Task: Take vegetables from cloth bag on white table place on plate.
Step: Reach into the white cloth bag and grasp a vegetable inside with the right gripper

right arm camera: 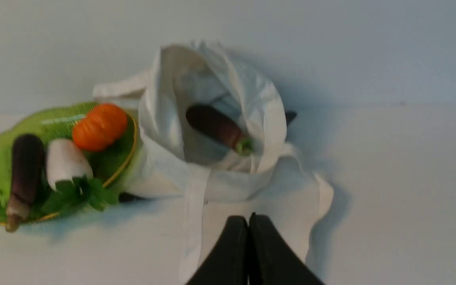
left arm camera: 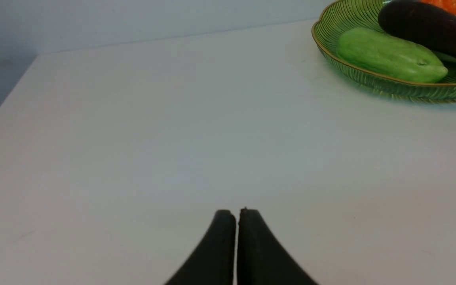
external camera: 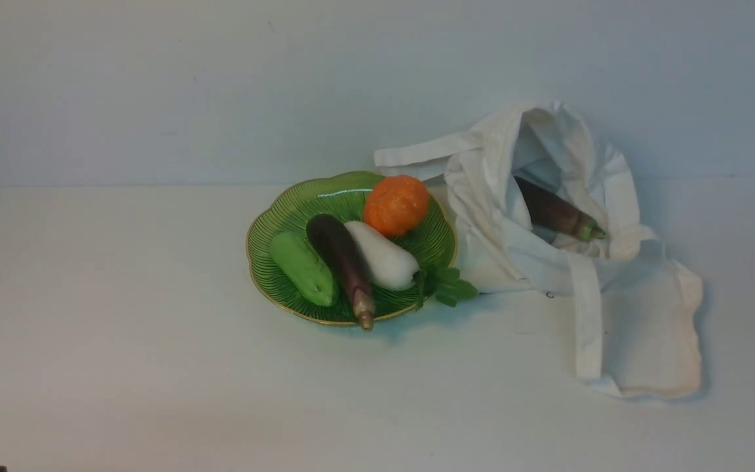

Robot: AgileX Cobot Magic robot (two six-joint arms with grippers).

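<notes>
Eggplant (external camera: pixel 558 213) is lying in the open mouth of the bag (external camera: pixel 502 210), its green stem end pointing outward, while the plate (external camera: pixel 263 278) beside it on the desk (external camera: pixel 122 328) is already carrying several vegetables. Right end effector (right arm camera: pixel 247 219) is pressing its fingertips together, pinching nothing; left end effector (left arm camera: pixel 238 213) is showing only the thinnest slit between its tips, equally without a load. Reaching in is probably the step now, and the right arm is facing the bag. It should be spreading its fingers before entering, lining them across the eggplant's thick body rather than the stem, and staying off the drooping cloth, since a pinched fold could drag the bag along. Lifting out past the rim first, then setting down gently near the orange pumpkin (external camera: pixel 397 205), would be keeping the crowded pile from rolling.
</notes>
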